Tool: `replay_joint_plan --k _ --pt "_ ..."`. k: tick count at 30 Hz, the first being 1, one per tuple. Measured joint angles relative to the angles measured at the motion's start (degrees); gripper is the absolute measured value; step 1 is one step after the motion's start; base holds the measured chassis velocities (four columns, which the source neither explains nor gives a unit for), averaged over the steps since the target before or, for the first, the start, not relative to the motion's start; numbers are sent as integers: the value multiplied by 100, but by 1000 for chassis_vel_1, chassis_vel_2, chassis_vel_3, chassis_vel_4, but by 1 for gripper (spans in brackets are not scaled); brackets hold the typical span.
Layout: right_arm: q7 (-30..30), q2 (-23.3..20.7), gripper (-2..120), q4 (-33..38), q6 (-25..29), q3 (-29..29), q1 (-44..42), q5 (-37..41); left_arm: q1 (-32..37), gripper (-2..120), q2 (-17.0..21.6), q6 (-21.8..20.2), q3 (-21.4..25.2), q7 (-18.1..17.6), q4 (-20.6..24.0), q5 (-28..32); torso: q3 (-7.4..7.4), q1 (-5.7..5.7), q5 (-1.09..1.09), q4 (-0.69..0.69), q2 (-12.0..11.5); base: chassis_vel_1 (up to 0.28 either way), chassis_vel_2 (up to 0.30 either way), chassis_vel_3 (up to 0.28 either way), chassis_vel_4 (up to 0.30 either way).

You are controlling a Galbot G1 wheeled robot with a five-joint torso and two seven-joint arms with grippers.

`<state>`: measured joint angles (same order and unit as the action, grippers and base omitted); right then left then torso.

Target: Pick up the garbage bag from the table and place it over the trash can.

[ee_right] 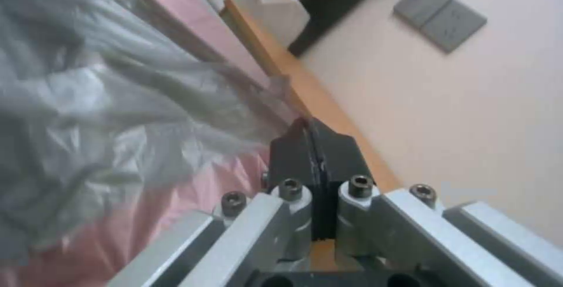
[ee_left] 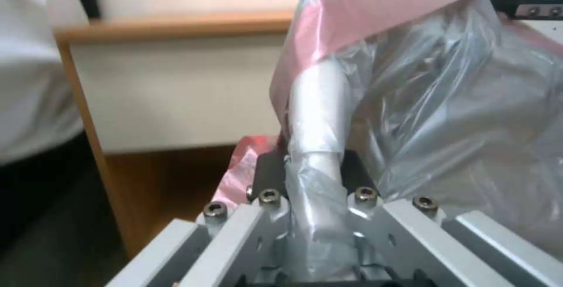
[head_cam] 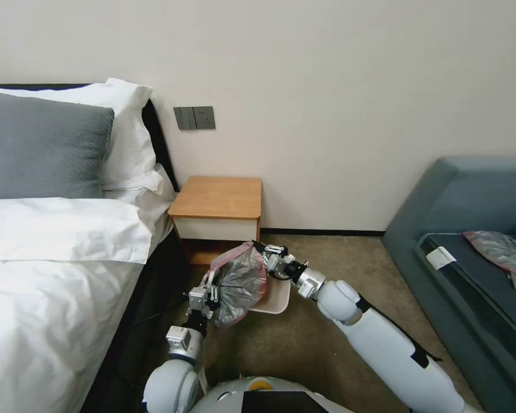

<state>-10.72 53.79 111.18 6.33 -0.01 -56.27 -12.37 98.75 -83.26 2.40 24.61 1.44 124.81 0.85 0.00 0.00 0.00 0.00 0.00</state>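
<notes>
Where the carpeted floor meets the wall, one bed [head_cam: 51, 275] with white linen, two white pillows and one grey cushion [head_cam: 40, 146] occupies the robot's left, and one blue-grey sofa [head_cam: 470, 229] occupies its right. One table [head_cam: 219, 198], with orange-brown top and white drawer front, stands against the wall just beside the bed; a grey switch panel [head_cam: 194, 117] is mounted on the wall above it. One trash can [head_cam: 272, 298] sits on the floor in front of the table, its cream rim showing at the right edge of the plastic that covers the rest of it. Two plastic bags are counted. The garbage bag [head_cam: 239, 282] is thin, crinkled, translucent grey with a pink-red rim; it is stretched between the two grippers directly over the trash can, below the level of the tabletop, its rim raised toward the table. The second flat bag [head_cam: 499, 249] lies on the sofa seat, well apart. Two grippers are at work. The left gripper [head_cam: 207, 295] is clamped on the near left part of the bag, with a twisted fold of plastic running between its fingers [ee_left: 267, 170]. The right gripper [head_cam: 264, 249] pinches the pink rim at the far right side, its black fingers [ee_right: 293, 155] pressed together on the film.
</notes>
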Motion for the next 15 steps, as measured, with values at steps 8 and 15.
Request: replay_joint_plan --k 8,15 --pt "-335 -356 0 244 -780 94 9 921 -39 5 -74 782 286 325 -221 -537 0 0 0 0 0 0 0 0 0" --pt "-396 -624 0 305 -1136 178 -98 1510 -55 5 -146 1210 342 617 -206 193 0 0 1 0 0 0 0 0 0"
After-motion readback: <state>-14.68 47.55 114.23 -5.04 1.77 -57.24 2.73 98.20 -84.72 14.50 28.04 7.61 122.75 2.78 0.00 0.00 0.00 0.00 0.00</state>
